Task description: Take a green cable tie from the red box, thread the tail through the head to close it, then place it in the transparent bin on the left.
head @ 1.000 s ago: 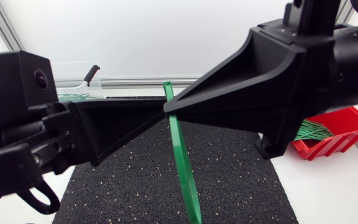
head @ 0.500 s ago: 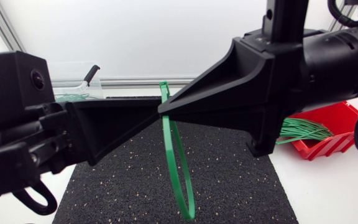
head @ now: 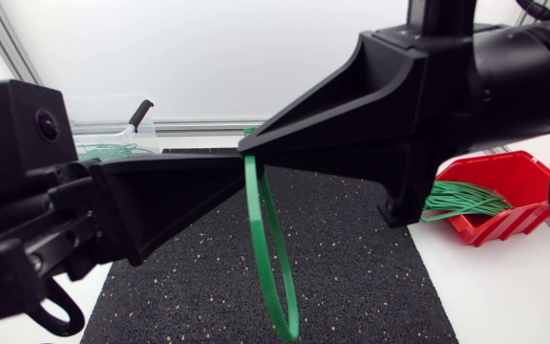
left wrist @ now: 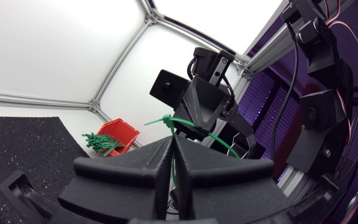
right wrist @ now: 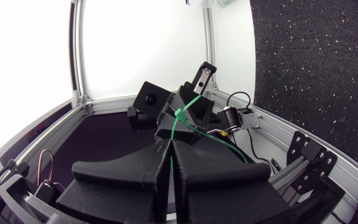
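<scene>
A green cable tie (head: 273,277) hangs as a narrow loop above the black mat (head: 351,277), held up in mid-air. My left gripper (head: 240,179) comes in from the left and is shut on the tie near its top. My right gripper (head: 244,148) meets it tip to tip from the right, shut on the tie just above. In the left wrist view the tie (left wrist: 191,127) runs across to the right gripper (left wrist: 204,109) ahead. In the right wrist view the tie (right wrist: 180,116) leads to the left gripper (right wrist: 182,124). The red box (head: 504,191) holds several green ties (head: 461,201).
The transparent bin (head: 113,119) stands at the back left with green ties inside and a black handle-like piece (head: 141,113) at its rim. The red box (left wrist: 120,129) shows beyond my left gripper's fingers (left wrist: 160,163). White table surrounds the mat.
The tie has bent from a nearly straight strap into a loop. My right gripper has moved left and slightly down, so the tie's top end now just peeks out above the fingertips.
</scene>
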Robot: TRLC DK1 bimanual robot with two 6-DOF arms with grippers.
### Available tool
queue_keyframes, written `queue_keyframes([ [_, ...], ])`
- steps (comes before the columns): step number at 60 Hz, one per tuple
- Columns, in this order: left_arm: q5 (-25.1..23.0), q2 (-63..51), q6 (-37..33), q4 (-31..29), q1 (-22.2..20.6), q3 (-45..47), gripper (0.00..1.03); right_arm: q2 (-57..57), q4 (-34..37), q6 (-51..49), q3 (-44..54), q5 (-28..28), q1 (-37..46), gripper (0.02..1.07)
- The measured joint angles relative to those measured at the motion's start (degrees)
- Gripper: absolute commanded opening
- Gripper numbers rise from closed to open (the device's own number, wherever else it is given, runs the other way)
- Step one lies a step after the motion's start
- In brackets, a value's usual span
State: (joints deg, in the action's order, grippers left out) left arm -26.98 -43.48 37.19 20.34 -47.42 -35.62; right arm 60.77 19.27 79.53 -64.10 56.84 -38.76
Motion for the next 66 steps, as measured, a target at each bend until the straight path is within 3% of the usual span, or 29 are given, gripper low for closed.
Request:
queue_keyframes([
  [66,1.27,1.68,-2.95,-4.5,-0.28,0.07,0.04,2.95,-0.04,-0.04,1.6,2.99,3.26,0.08],
])
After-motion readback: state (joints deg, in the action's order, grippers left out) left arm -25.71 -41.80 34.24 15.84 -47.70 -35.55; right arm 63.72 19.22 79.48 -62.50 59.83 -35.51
